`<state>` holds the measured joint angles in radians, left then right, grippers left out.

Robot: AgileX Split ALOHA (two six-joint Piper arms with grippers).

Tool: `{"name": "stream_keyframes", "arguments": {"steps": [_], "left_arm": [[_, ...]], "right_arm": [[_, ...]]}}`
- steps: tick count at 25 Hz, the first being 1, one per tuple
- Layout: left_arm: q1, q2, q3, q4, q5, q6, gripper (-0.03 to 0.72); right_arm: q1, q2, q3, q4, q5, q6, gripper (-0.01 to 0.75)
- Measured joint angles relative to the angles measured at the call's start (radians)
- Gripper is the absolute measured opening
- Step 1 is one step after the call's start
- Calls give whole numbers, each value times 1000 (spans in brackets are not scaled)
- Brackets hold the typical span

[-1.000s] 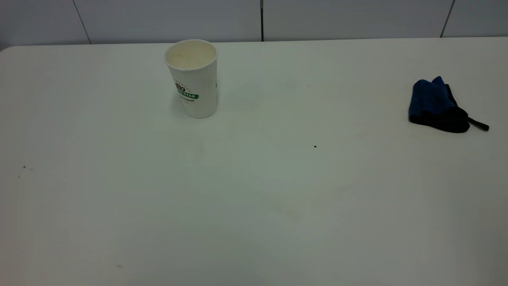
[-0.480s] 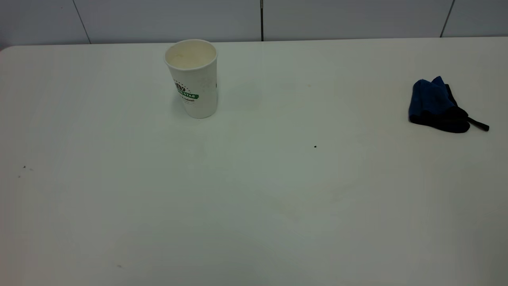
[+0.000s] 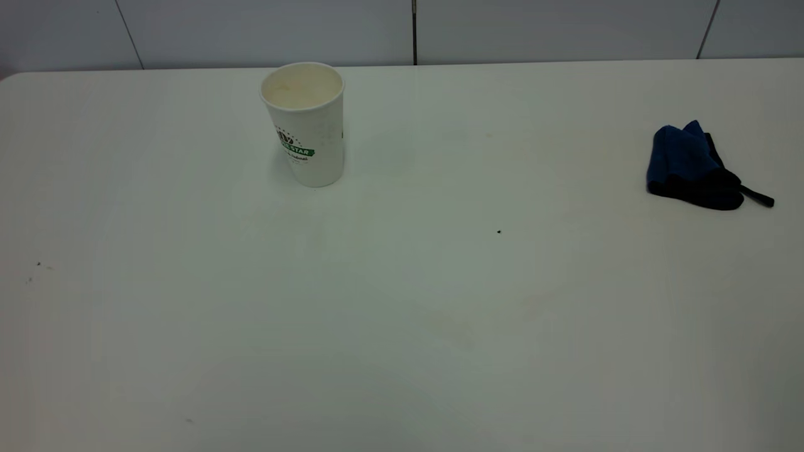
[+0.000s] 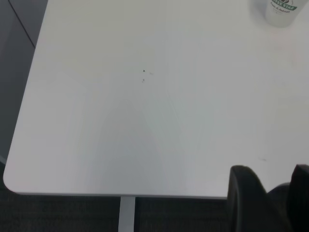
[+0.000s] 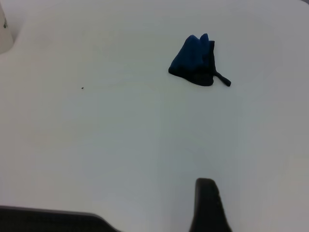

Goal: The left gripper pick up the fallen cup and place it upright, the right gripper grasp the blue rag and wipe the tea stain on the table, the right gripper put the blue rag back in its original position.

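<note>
The cup (image 3: 306, 122) stands upright at the table's far left-centre, rim up and empty; its base shows in the left wrist view (image 4: 281, 12). The blue rag (image 3: 691, 166) lies bunched at the far right, strap pointing right, and shows in the right wrist view (image 5: 195, 60). No clear tea stain shows on the table (image 3: 188, 282), only a very faint yellowish trace (image 3: 452, 329) at front-centre. Both grippers are outside the exterior view. My left gripper (image 4: 273, 176) hangs by the table's front edge, fingers apart and empty. One finger (image 5: 206, 193) of my right gripper shows, far short of the rag.
A tiny black speck (image 3: 499, 231) lies mid-table. A few small specks (image 3: 38, 265) lie at the left. The table's left edge and rounded corner (image 4: 14, 181) show in the left wrist view. A grey panelled wall (image 3: 414, 28) runs behind the table.
</note>
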<state>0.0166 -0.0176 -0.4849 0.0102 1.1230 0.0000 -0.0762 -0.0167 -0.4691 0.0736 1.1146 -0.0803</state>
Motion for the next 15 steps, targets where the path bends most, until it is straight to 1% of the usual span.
{"name": "stream_keyframes", "arguments": {"steps": [3,9,15], "left_arm": [[0,0,0,0,0,0,240],[0,0,0,0,0,0,240],[0,0,0,0,0,0,240]], "right_arm": [[4,0,0,0,0,0,545],[63,0,0,0,0,0,545],[66,0,0,0,0,0,545]]}}
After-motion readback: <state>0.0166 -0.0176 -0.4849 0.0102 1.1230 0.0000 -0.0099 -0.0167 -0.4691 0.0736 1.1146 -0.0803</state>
